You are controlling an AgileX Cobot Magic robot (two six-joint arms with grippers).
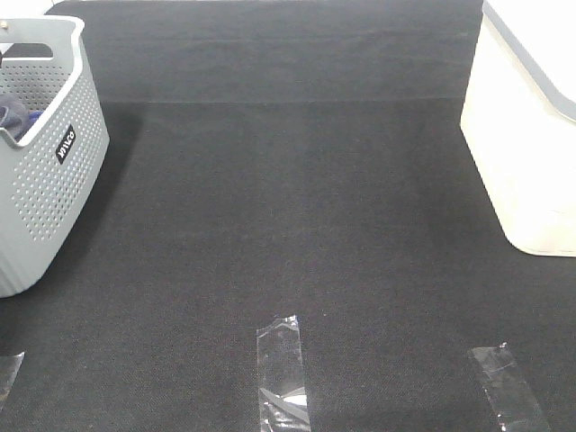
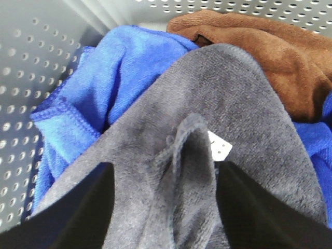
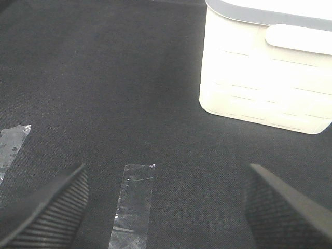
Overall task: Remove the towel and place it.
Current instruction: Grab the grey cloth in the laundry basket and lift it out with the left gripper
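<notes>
The slate-grey towel lies on top of the pile inside the grey perforated basket, with a small white tag on it. In the left wrist view my left gripper is down in the basket. Its two black fingers press into the towel on either side of a raised fold, and the jaws still stand apart. My right gripper hangs open over the black mat with nothing between its fingers. Neither gripper shows in the exterior high view.
A bright blue cloth and a brown cloth lie under and beside the towel. A white bin stands at the right of the black mat. Clear tape strips mark the mat's near edge.
</notes>
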